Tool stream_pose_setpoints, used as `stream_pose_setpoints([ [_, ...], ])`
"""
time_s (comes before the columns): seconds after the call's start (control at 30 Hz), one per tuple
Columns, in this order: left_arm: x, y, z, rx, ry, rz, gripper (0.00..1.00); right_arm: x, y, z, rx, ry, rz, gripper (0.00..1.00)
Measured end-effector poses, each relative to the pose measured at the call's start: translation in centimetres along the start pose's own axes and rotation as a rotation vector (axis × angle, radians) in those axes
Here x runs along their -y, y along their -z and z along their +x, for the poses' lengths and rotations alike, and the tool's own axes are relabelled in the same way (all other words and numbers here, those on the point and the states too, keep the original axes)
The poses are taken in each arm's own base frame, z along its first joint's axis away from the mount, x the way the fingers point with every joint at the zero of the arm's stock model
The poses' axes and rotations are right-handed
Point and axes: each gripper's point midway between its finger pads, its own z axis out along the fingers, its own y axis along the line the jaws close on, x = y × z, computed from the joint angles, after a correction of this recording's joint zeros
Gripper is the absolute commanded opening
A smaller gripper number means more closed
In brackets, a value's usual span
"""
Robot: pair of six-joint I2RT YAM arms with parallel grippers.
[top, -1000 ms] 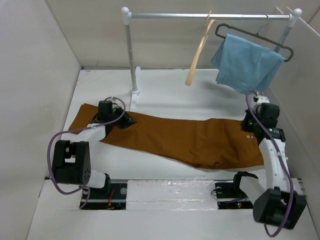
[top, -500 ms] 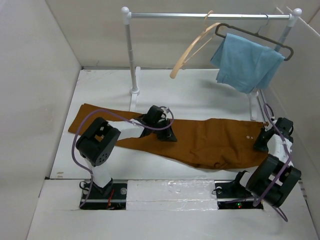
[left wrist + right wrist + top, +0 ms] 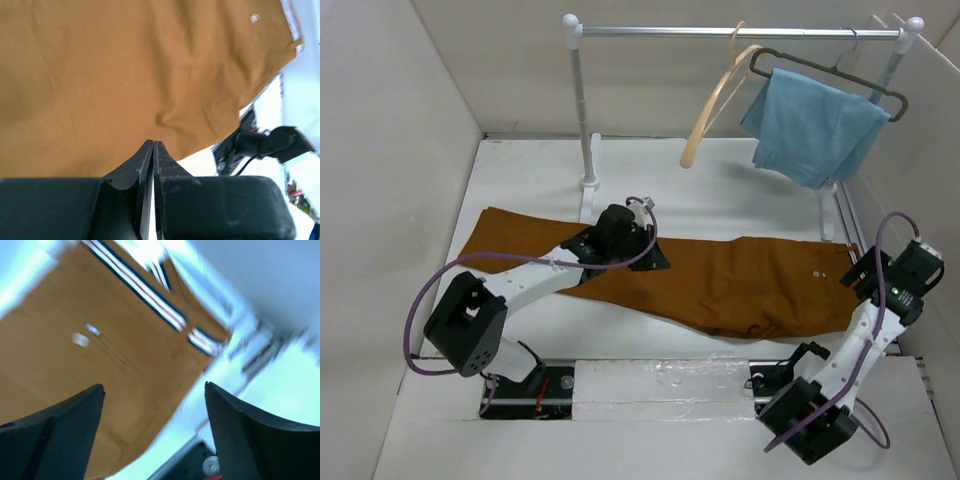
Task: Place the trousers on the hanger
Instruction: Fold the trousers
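Observation:
The rust-brown trousers (image 3: 740, 285) lie flat across the table, legs to the left and waistband to the right. The pale beige hanger (image 3: 713, 100) hangs by its hook from the rail, tilted. My left gripper (image 3: 656, 262) hovers over the middle of the trousers (image 3: 125, 70). In the left wrist view the left gripper (image 3: 153, 143) is shut, with nothing between its fingers. My right gripper (image 3: 857, 272) is at the waistband end, just off the cloth's right edge. In the right wrist view the right gripper (image 3: 154, 386) stands wide open above the trousers (image 3: 75, 370) and their striped waistband lining (image 3: 150, 295).
A metal rail (image 3: 720, 32) on white posts (image 3: 583, 110) spans the back of the table. A dark grey hanger (image 3: 880, 95) carries a light blue cloth (image 3: 815, 125) at its right end. White walls close in on the left and right sides.
The right gripper has opened and drawn off the waistband toward the right wall. The left gripper slid from the leg end to mid-trousers. The beige hanger has swung.

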Motion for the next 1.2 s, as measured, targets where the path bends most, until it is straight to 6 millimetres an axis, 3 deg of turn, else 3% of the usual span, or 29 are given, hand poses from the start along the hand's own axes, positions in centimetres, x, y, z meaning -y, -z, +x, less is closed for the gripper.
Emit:
stream_pose_setpoints([
  [0.13, -0.9, -0.4, 1.1, -0.041, 0.005, -0.026, 0.00, 1.6, -3.1, 6.0, -0.255, -0.082, 0.049, 0.99],
  [0.2, -1.1, -0.4, 1.6, -0.052, 0.009, -0.028, 0.00, 2.3, -3.8, 8.3, -0.354, -0.114, 0.072, 1.00],
  [0.33, -1.9, -0.9, 2.8, -0.086, 0.028, -0.024, 0.00, 2.4, -4.8, 8.4, -0.357, -0.148, 0.059, 1.00],
  [0.53, -5.4, -2.2, 6.6, -0.188, 0.103, -0.100, 0.00, 1.3, -7.6, 10.5, -0.367, -0.182, -0.020, 0.99],
  [0.6, -6.3, -2.2, 7.7, -0.209, 0.128, -0.124, 0.00, 0.9, -8.1, 10.8, -0.353, -0.189, -0.047, 0.89],
  [0.63, -6.6, -2.2, 8.0, -0.213, 0.134, -0.131, 0.00, 0.7, -8.2, 10.6, -0.335, -0.188, -0.062, 0.67],
  [0.67, -7.0, -2.1, 8.5, -0.220, 0.148, -0.142, 0.00, 0.5, -8.3, 10.5, -0.319, -0.187, -0.075, 0.67],
  [0.73, -7.4, -2.1, 8.9, -0.223, 0.159, -0.152, 0.00, 0.0, -8.2, 9.6, -0.263, -0.185, -0.117, 0.32],
  [0.83, -8.0, -2.5, 9.4, -0.226, 0.171, -0.170, 0.00, -1.1, -7.4, 7.3, -0.181, -0.161, -0.176, 0.00],
  [1.0, -7.3, -3.6, 9.7, -0.223, 0.175, -0.145, 0.00, -4.3, -3.6, 0.4, -0.068, -0.020, -0.275, 0.00],
  [1.1, -5.6, -5.0, 10.4, -0.235, 0.151, -0.116, 0.00, -6.6, 0.9, -5.1, 0.071, 0.086, -0.340, 0.00],
  [1.2, -2.8, -7.4, 11.6, -0.266, 0.108, -0.080, 0.00, -8.6, 6.4, -8.7, 0.225, 0.180, -0.404, 0.00],
])
